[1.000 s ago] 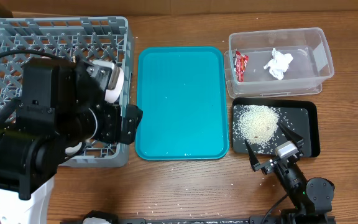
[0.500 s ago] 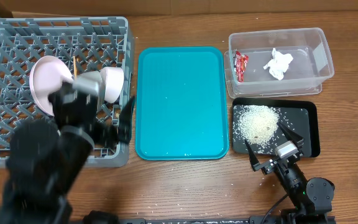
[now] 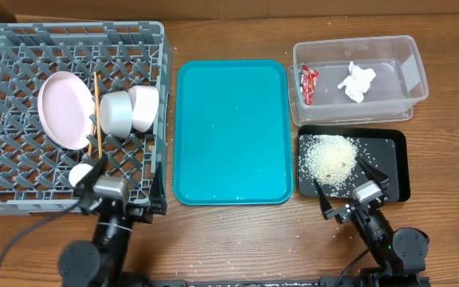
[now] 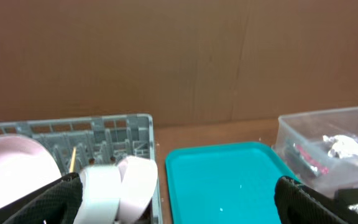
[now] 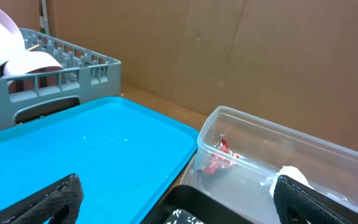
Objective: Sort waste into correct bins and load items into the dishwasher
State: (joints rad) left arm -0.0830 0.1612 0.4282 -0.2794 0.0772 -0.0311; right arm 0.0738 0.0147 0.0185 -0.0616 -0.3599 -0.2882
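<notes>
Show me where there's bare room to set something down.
The teal tray, between rack and tub, is almost bare. So is the table in front of it. Crowded: rack's middle with plate and bowls; black tray with rice.

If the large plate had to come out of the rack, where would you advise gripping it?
Probably the plate's exposed left rim, coming down from above: it stands tilted on edge in the rack, so only the thin rim fits between jaws, and the chopsticks and white bowl crowd its right side.
</notes>
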